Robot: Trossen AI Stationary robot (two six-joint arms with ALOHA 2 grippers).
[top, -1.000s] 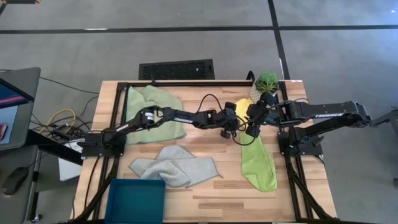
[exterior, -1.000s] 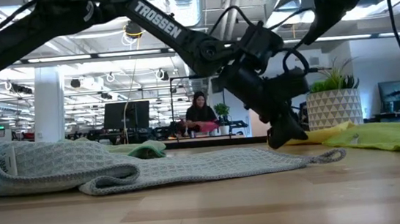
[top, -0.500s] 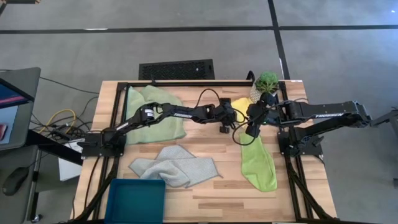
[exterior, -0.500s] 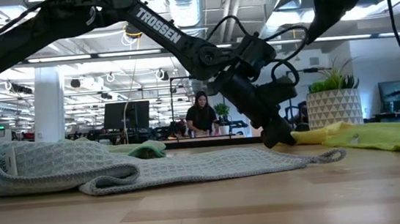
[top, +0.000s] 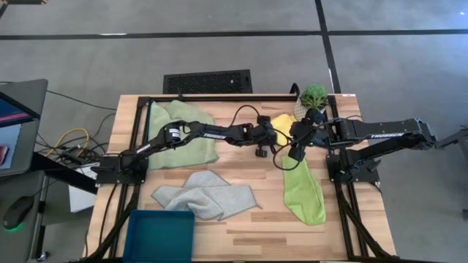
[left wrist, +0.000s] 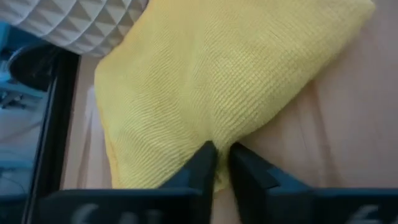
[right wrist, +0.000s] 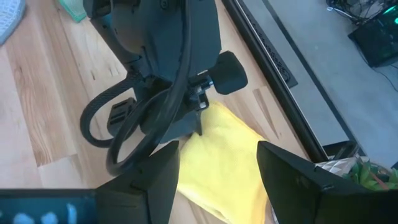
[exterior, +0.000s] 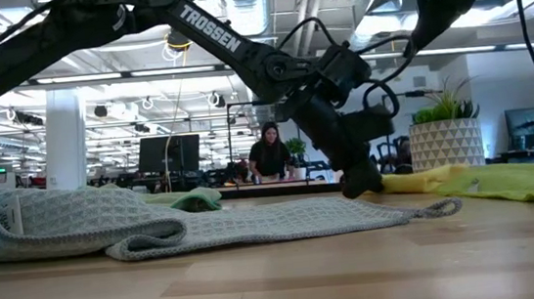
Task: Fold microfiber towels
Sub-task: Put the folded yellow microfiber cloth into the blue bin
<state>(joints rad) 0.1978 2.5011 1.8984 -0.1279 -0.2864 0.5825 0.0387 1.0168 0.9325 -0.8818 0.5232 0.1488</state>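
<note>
My left pincer [left wrist: 217, 163] has its fingers pinched together on the edge of the yellow towel [left wrist: 217, 81], at the far middle of the table [top: 241, 226]. From above, that pincer [top: 272, 136] sits right at the towel's near-left edge, with the towel [top: 284, 126] mostly hidden under both arms.

My right pincer [right wrist: 217, 168] hangs with its fingers wide apart, gripping nothing. It hovers high above the yellow towel [right wrist: 217, 146] and close against the left arm's wrist. In the top view it [top: 295, 152] is just beside the left pincer, so the two arms crowd the same spot.

The lime towel [top: 303, 191] lies lengthwise on the right side, its far end under the right arm. The sage towel [top: 183, 131] is spread at the far left, partly under the left arm. The grey towel [top: 208, 196] lies rumpled near the front centre, and the teal bin [top: 159, 235] sits at the front left corner. A potted plant [top: 313, 96] stands at the far right edge, just behind the yellow towel.
</note>
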